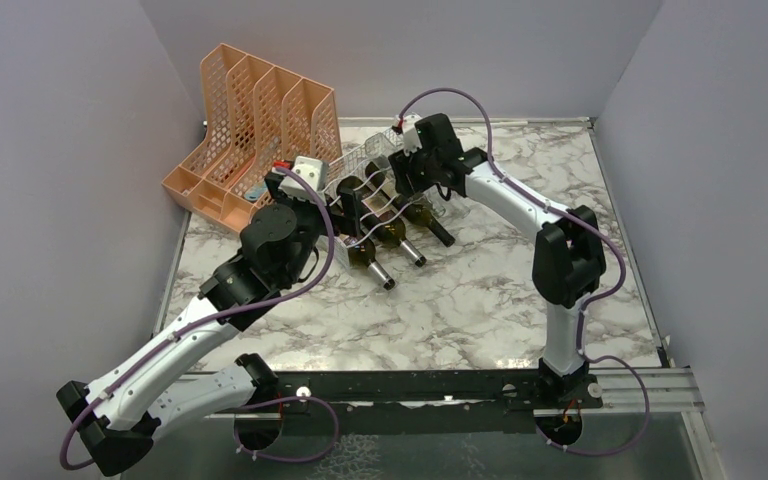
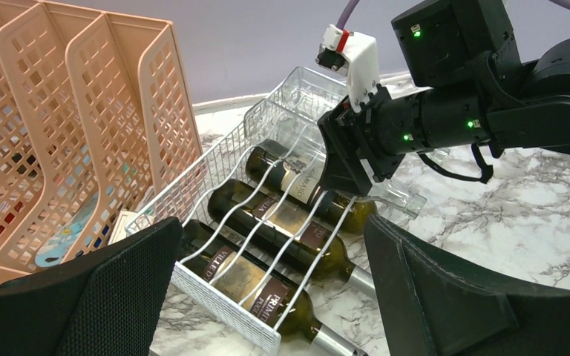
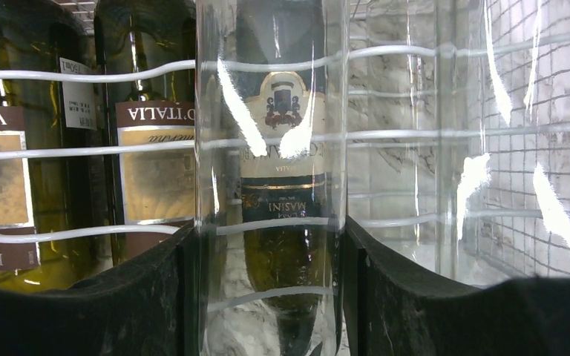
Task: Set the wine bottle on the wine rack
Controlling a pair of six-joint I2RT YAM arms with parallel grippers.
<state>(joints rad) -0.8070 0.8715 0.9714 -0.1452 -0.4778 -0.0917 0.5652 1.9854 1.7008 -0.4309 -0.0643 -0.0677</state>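
The white wire wine rack (image 1: 352, 158) stands at the back middle of the table. Three dark wine bottles (image 1: 392, 238) lie in it side by side, necks toward me. My right gripper (image 1: 412, 172) is opening around a clear glass wine bottle (image 3: 267, 193) lying over the rack's upper wavy wires (image 3: 82, 74), above the rightmost dark bottle (image 3: 286, 156). In the left wrist view the clear bottle (image 2: 395, 196) sticks out under the right gripper (image 2: 349, 167). My left gripper (image 2: 267, 297) is open and empty, just in front of the rack's near left corner (image 2: 226, 300).
An orange perforated file organizer (image 1: 250, 120) stands close behind and left of the rack; it fills the left side of the left wrist view (image 2: 67, 126). Grey walls close in the marble table (image 1: 480, 300) on three sides.
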